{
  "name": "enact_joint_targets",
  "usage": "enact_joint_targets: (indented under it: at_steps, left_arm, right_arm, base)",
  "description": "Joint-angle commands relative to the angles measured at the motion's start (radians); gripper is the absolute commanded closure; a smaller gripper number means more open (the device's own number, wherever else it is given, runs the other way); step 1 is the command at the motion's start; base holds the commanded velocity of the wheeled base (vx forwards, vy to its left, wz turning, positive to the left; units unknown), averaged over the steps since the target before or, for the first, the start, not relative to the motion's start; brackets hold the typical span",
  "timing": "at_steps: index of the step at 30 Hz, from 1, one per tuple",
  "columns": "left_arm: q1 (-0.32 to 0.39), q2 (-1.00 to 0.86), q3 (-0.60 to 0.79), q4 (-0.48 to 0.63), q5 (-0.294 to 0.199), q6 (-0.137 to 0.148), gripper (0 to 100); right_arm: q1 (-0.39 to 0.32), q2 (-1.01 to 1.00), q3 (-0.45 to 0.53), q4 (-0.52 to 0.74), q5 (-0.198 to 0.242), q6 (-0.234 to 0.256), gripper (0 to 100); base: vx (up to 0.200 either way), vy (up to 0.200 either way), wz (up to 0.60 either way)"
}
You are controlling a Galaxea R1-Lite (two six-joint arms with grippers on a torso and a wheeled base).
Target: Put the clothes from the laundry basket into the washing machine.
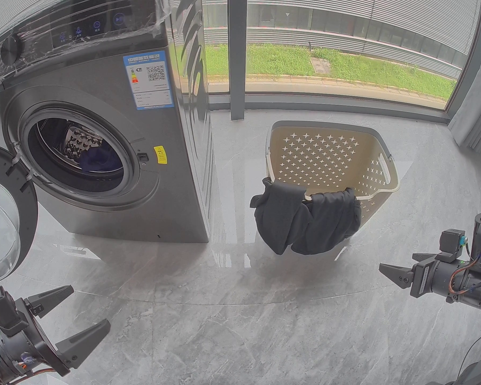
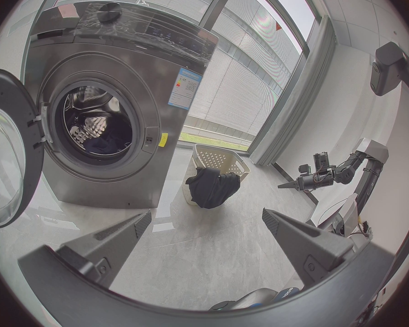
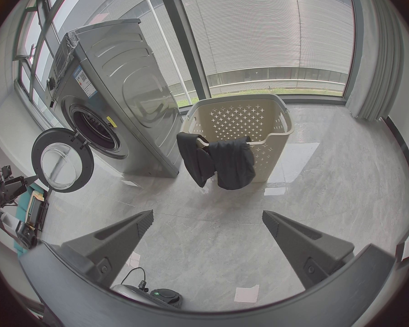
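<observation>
Washing machine [image 1: 117, 135] on your left: a grey front-loader standing on the tiled floor [image 1: 251, 322], its round door [image 1: 5, 215] swung wide open. To its right, apart from it and near the window [image 1: 347, 38], sits the cream laundry basket [image 1: 331, 156]. Black clothes [image 1: 304, 220] hang over the basket's near rim and drape down its outer wall. Your left gripper [image 1: 88, 308] hovers low in front of the open door, fingers spread apart and holding nothing. Your right gripper [image 3: 206, 216] hangs to the right of the basket, well apart from the clothes, fingers likewise spread and empty. Inside the drum [image 1: 77, 140] lies a dark blue garment [image 1: 99, 159].
</observation>
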Motion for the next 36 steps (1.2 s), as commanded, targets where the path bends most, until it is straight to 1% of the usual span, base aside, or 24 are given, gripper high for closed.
enact_joint_targets:
  at_steps: [1,5,7,10,14,20,26,30,32,36]
  left_arm:
    - [0.0,0.003,0.0,0.0,0.001,-0.002,0]
    - [0.0,0.001,-0.003,-0.002,0.001,-0.005,0]
    - [0.0,0.001,-0.009,-0.002,0.001,-0.009,0]
    - [0.0,0.001,-0.009,-0.002,0.001,-0.008,0]
    - [0.0,0.0,-0.004,-0.002,0.001,-0.005,0]
    - [0.0,0.0,0.0,0.0,0.001,-0.005,0]
    - [0.0,0.0,0.002,0.003,0.001,-0.008,0]
    - [0.0,-0.002,0.002,0.0,0.001,-0.009,0]
    - [0.0,-0.005,0.003,0.001,0.001,0.0,0]
    - [0.0,0.001,0.005,0.009,0.004,0.003,0]
  right_arm:
    - [0.002,0.004,0.001,0.0,0.0,-0.002,0]
    - [0.011,0.007,0.0,0.0,0.0,0.0,0]
    - [0.024,0.024,-0.002,0.0,0.0,0.0,0]
    - [0.03,0.044,-0.002,-0.007,-0.001,-0.002,0]
    - [0.034,0.113,0.0,-0.091,-0.001,-0.005,0]
    - [0.047,0.182,0.0,-0.146,-0.011,-0.005,0]
    - [0.074,0.191,0.0,-0.155,-0.018,-0.004,0]
    - [0.074,0.202,0.0,-0.157,-0.018,-0.002,0]
    - [0.076,0.203,0.003,-0.157,-0.018,-0.002,0]
    - [0.077,0.206,0.006,-0.155,-0.017,-0.004,0]
  base:
    - [0.0,-0.2,0.0]
    - [0.0,-0.2,0.0]
    - [0.0,0.0,0.0]
    - [0.0,0.0,0.0]
    - [0.0,0.0,0.0]
    - [0.2,0.0,0.0]
    - [0.2,0.0,0.0]
    - [0.0,0.0,0.0]
    - [0.0,0.0,0.0]
    - [0.0,-0.2,0.0]
